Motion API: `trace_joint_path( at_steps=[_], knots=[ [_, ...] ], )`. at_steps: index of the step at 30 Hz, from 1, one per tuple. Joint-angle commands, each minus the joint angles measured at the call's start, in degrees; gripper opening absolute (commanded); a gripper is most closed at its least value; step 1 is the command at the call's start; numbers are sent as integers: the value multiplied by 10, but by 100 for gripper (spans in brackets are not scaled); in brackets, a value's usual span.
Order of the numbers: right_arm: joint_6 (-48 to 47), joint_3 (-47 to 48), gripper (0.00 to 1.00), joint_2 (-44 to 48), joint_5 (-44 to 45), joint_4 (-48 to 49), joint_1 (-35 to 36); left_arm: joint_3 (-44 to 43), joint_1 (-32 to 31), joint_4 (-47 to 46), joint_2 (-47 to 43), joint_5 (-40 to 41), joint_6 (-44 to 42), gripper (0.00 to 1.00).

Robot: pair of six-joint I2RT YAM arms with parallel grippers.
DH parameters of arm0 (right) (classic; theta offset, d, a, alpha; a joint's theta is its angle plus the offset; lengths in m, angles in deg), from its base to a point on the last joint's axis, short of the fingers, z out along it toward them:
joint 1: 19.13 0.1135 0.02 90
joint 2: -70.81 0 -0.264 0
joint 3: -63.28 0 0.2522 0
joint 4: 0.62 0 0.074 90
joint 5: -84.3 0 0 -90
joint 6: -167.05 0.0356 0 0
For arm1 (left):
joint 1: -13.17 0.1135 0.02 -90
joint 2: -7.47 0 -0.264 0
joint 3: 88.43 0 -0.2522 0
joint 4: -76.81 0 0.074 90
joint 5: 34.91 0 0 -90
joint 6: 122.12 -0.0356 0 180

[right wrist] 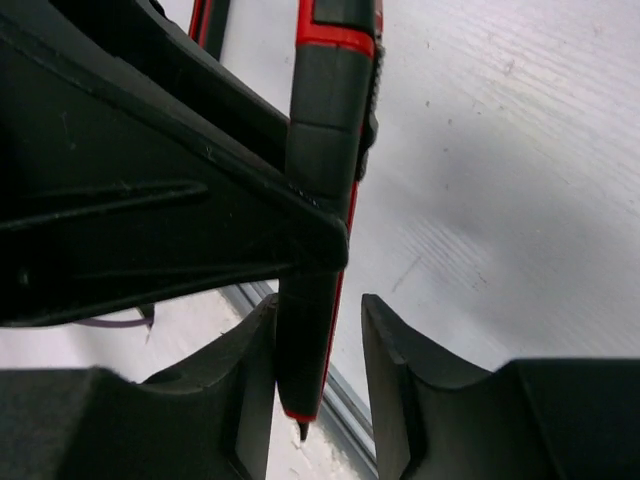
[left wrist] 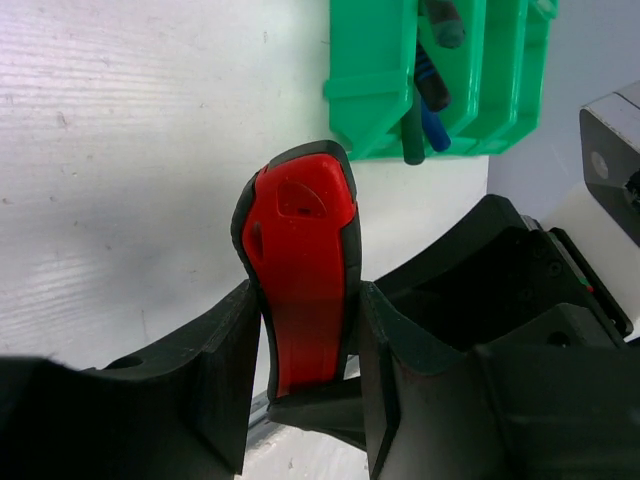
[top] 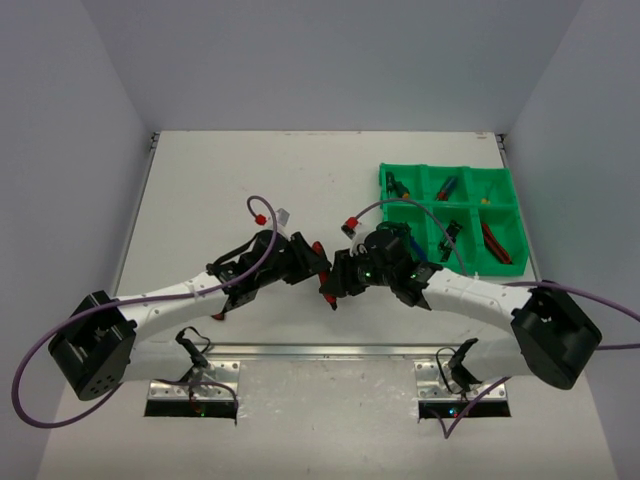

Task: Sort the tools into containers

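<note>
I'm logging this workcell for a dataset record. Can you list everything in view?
compartment tray: one, bright green, six compartments, far right of the table
tools in the tray: at least four, with red, blue and dark handles, spread over several compartments; exact count unclear
red-handled tool: one, red and black, at table centre between both grippers
table: one, white
purple cables: two, one along each arm
left gripper: black, shut on the red-handled tool
right gripper: black, open, fingers either side of that tool with a gap showing
</note>
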Motion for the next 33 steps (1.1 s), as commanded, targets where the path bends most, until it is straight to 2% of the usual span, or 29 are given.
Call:
trace_joint_path(
  at_steps=[1, 3, 5, 6, 7, 8, 9, 12, 14, 15, 17, 20, 22, 26, 30, 33],
  knots=[
    [26, 38, 6, -20, -20, 60, 6, -20, -4, -57, -15, -13, 9, 0],
    [38, 43, 0, -28, -37, 74, 6, -19, -3, -57, -16, -6, 7, 3],
    [42, 47, 0, -32, -42, 79, 6, -22, -3, -54, -17, -3, -1, 21],
    [37, 52, 0, -27, -29, 64, 5, -29, -3, -40, -19, 3, -6, 49],
    [25, 60, 0, -16, -3, 32, 5, -44, -3, -4, -25, 25, -17, 83],
    [14, 68, 0, -5, 27, -4, 5, -61, -3, 41, -32, 61, -28, 97],
    [-1, 74, 0, 12, 66, -45, 0, -85, -3, 106, -41, 111, -34, 100],
    [-40, 80, 0, 65, 150, -163, -48, -151, -2, 285, -86, 290, -41, 100],
    [-62, 79, 0, 113, 150, -216, -128, -161, -2, 317, -135, 361, -48, 100],
    [-72, 83, 0, 128, 144, -224, -162, -161, -1, 330, -153, 364, -49, 100],
    [-104, 105, 0, 148, 166, -304, -239, -163, -1, 356, -192, 382, -58, 100],
    [-156, 163, 0, 134, 295, -388, -342, -177, -1, 393, -215, 361, -88, 100],
    [-172, 184, 0, 109, 320, -420, -397, -199, -2, 432, -208, 344, -129, 100],
    [-193, 227, 0, 64, 361, -420, -420, -210, -1, 468, -211, 332, -231, 100],
    [-217, 299, 0, -8, 412, -429, -432, -158, -1, 445, -254, 359, -257, 100],
    [-232, 345, 0, -49, 414, -456, -454, -135, -2, 429, -264, 342, -268, 100]
  ],
)
